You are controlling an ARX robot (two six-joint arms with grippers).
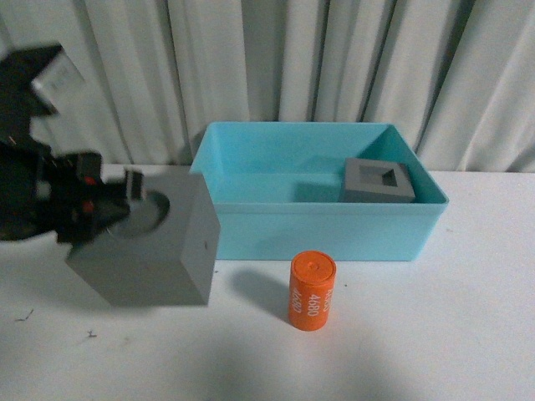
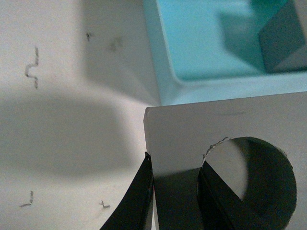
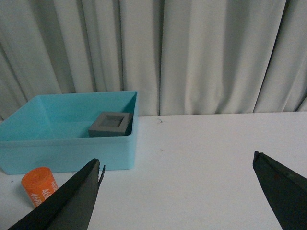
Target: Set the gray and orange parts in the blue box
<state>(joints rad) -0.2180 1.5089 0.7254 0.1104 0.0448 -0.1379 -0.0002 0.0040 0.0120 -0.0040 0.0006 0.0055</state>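
My left gripper [image 1: 125,205] is shut on the wall of the gray cube with the round recess [image 1: 159,251]. One finger [image 2: 144,191] is outside and the other [image 2: 216,196] is in the recess. The cube [image 2: 216,124] is tilted, just left of the blue box [image 1: 326,209]. Inside the box, at its right end, lies the gray cube with the square recess [image 1: 380,181]. The orange cylinder [image 1: 312,292] marked "4680" stands upright on the table in front of the box. My right gripper [image 3: 177,159] is open over bare table, to the right of the box [image 3: 67,151] and the cylinder [image 3: 39,186].
White curtains [image 1: 334,58] hang close behind the box. The white table [image 1: 468,334] carries a few small dark marks [image 2: 31,72] near the left side. The held cube casts a wide shadow [image 2: 57,134] on the table.
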